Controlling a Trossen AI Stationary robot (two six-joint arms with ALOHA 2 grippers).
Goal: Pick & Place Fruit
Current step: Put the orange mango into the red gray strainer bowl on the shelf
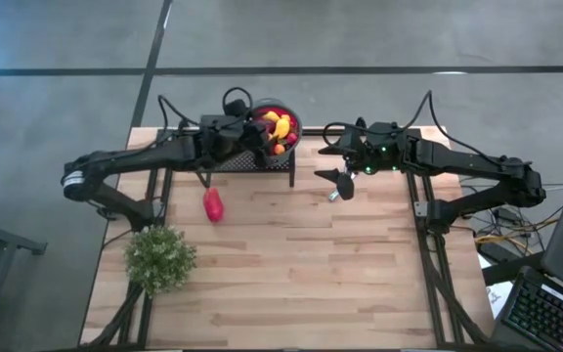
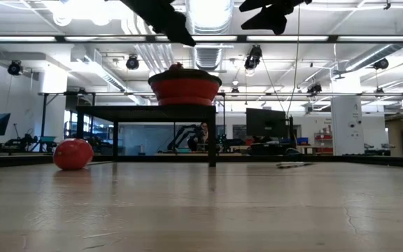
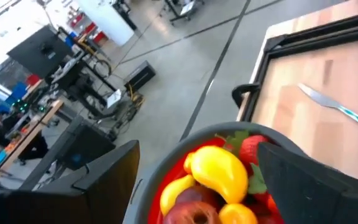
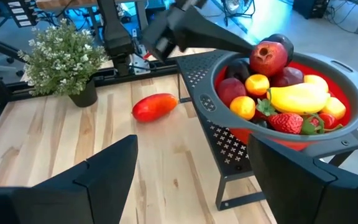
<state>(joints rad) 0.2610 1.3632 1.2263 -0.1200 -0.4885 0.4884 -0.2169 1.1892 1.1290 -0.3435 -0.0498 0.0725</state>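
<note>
Left jaws (image 1: 262, 132) spread wide, nothing held, poised right over the bowl (image 4: 347, 121) of fruit (image 4: 278, 87) on the black rack (image 1: 252, 161) at the table's (image 1: 291, 284) far edge. Bowl heaped: yellow banana-like piece (image 3: 219, 171), strawberry (image 3: 250, 149), oranges, dark maroon pieces. Below the rack, near the left arm, one larger red fruit (image 1: 213, 204) lying alone on the bare wood, well apart from the bowl; potted plant (image 1: 159, 257) nearer the front left corner. Right jaws (image 1: 338, 176) also wide apart and empty, hanging just right of the rack, with the silver knife (image 3: 337, 107) on the table nearby. Judged: a drop into the bowl just finished, stray red fruit next. Needed then: swing down over that piece, straddle it across its narrow side, close gently.
</note>
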